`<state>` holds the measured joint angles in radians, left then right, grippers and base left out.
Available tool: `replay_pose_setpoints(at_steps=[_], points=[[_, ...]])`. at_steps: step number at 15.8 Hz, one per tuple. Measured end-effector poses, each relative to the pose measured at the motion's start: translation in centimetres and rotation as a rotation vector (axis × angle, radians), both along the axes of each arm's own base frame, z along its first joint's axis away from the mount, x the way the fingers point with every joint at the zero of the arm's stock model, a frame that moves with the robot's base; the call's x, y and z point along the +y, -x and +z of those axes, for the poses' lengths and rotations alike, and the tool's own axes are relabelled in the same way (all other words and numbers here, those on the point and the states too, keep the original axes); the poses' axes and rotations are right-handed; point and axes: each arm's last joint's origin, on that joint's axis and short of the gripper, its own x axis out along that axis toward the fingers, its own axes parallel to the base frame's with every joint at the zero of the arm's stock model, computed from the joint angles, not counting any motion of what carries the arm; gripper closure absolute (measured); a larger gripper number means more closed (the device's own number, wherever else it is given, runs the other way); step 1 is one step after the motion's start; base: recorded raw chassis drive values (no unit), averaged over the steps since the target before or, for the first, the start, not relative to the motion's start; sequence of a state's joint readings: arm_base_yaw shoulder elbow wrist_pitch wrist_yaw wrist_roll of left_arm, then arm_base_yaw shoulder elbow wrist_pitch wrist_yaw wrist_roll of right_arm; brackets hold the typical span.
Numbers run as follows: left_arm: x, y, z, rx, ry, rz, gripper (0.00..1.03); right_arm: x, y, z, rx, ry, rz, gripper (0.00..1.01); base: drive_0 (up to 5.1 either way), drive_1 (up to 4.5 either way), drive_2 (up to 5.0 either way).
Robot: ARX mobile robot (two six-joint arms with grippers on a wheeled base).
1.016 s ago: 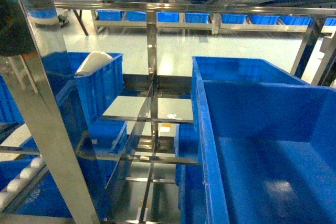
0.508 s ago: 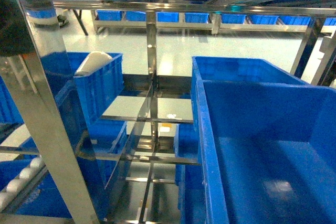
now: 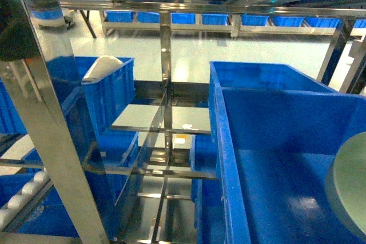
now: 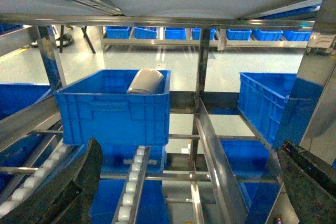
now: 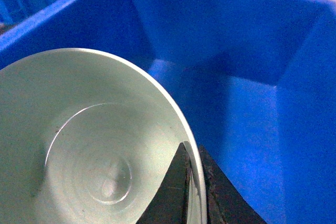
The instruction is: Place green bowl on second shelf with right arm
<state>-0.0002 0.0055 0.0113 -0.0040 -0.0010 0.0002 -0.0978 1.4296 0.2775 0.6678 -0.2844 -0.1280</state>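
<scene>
Right gripper fingers pinch the green bowl rim, bowl over near-right blue crate; should lift clear of crate walls first. Left gripper spread open, idle.

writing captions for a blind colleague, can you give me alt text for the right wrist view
A pale green bowl fills the lower left of the picture, its rim pinched between the dark fingers of the right gripper. Behind and below it is the inside of a big blue crate, with smooth walls and a bare floor.
</scene>
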Motion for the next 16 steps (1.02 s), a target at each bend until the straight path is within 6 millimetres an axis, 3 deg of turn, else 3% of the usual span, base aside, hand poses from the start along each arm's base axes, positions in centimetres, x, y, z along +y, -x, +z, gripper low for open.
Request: replay_pose_setpoints(at_steps=[4, 9, 11, 16], points=[[0.0, 0.0, 0.0, 0.000, 0.000, 0.000, 0.05, -0.5, -5.3, -2.7, 0.119, 0.041, 0.045, 0.99, 0.0, 0.00, 0.0], [0.0, 0.0, 0.0, 0.000, 0.000, 0.000, 0.05, -0.8, -8.4, -4.4, 0.190, 0.081, 0.080, 0.99, 0.0, 0.00, 0.0], [0.0, 0.0, 0.0, 0.000, 0.000, 0.000, 0.05, -1.2, -11.0, -4.7, 0.198, 0.090, 0.070, 0.99, 0.0, 0.00, 0.0], [0.0, 0.0, 0.0, 0.000, 0.000, 0.000, 0.05, -1.3, -11.3, -5.1, 0.266, 0.015, 0.060, 0.99, 0.0, 0.00, 0.0]])
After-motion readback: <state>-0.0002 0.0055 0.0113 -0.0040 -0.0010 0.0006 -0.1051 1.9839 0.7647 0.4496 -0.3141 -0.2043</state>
